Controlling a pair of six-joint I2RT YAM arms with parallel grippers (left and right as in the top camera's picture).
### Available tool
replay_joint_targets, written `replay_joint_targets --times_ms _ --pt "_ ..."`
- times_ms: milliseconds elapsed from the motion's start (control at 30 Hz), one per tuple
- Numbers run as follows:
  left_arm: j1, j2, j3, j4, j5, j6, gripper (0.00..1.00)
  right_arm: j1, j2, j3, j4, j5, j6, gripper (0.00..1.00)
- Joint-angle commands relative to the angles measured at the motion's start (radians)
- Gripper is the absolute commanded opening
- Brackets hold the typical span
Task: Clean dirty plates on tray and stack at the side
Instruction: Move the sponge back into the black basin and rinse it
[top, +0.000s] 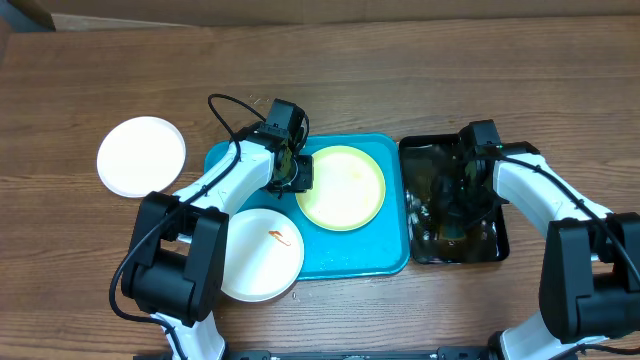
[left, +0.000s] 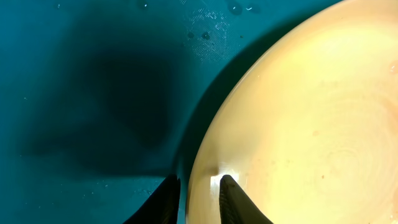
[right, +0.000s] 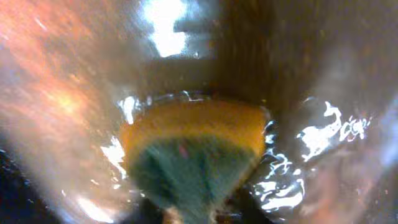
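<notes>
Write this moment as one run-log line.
left gripper: part open astride yellow-green plate rim | right gripper: at sponge in black tub, grip unclear | smeared white plate: partly on tray

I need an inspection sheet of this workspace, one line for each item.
Surface: wooden table.
Job's things: yellow-green plate on turquoise tray; smeared white plate over its near-left corner; clean white plate on the table, left; black tub of water beside the tray.
Clutter: nothing seen.
Grippers: left gripper straddles the yellow-green plate's rim; right gripper holds the sponge in the tub.
Cables: black cable looping by the left arm.
Surroundings: nothing seen.
</notes>
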Motion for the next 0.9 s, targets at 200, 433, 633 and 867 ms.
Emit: replay_joint_targets --times_ms 200,433,633,867 --pt "-0.002 -0.001 0.013 0.003 0.008 0.0 0.26 -0.004 0.008 0.082 0.039 0.01 -0.002 0.61" --pt "-0.002 -0.001 0.013 0.003 0.008 0.0 0.27 -0.002 0.022 0.071 0.044 0.01 0.002 0.57" --pt "-0.002 -0.001 0.013 0.003 0.008 0.0 0.27 -0.002 0.022 0.019 0.1 0.01 0.002 0.54" --pt "-0.002 -0.001 0.013 0.003 0.008 0.0 0.27 -0.002 0.022 0.015 0.122 0.008 0.002 0.12"
